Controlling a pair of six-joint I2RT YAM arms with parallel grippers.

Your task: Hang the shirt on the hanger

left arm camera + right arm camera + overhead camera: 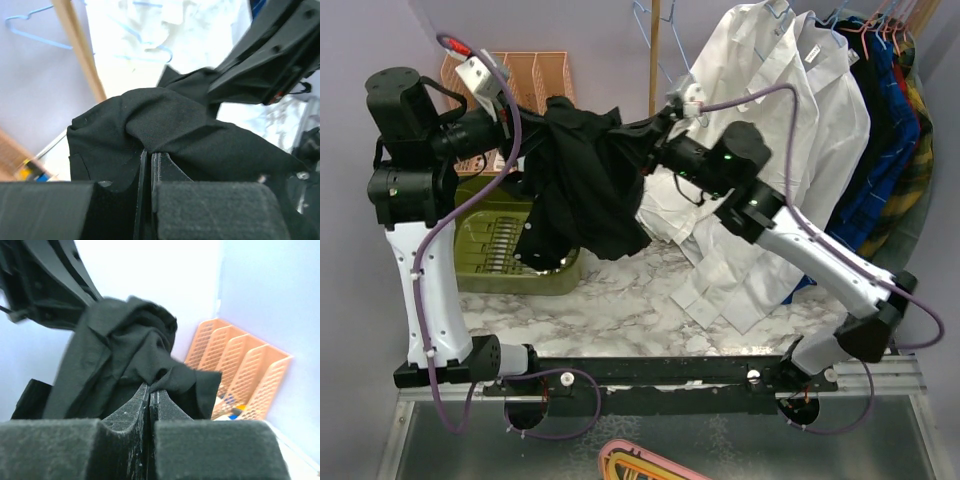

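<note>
Shirt (575, 185) is bunched in mid-air, centre-left of the top view, strung between both grippers.

Left gripper (149, 156): jaws clamped on a fold of the black cloth, with fabric bulging just above the tips.

Right gripper (150, 389): jaws pinched together on another fold, with cloth heaped above and to the left.

Bulk of the shirt sags below the two grip points, over the rim of a green tray (490, 255). Cannot tell whether the hem touches the marble table (620, 300).

Hanger (40, 38): light-blue wire at upper left of the left wrist view, beside a wooden post (80, 50), apart from the shirt.

White shirts (790, 130) crowd the right side. Orange rack (535, 70) sits at upper left. Lilac wall behind.
</note>
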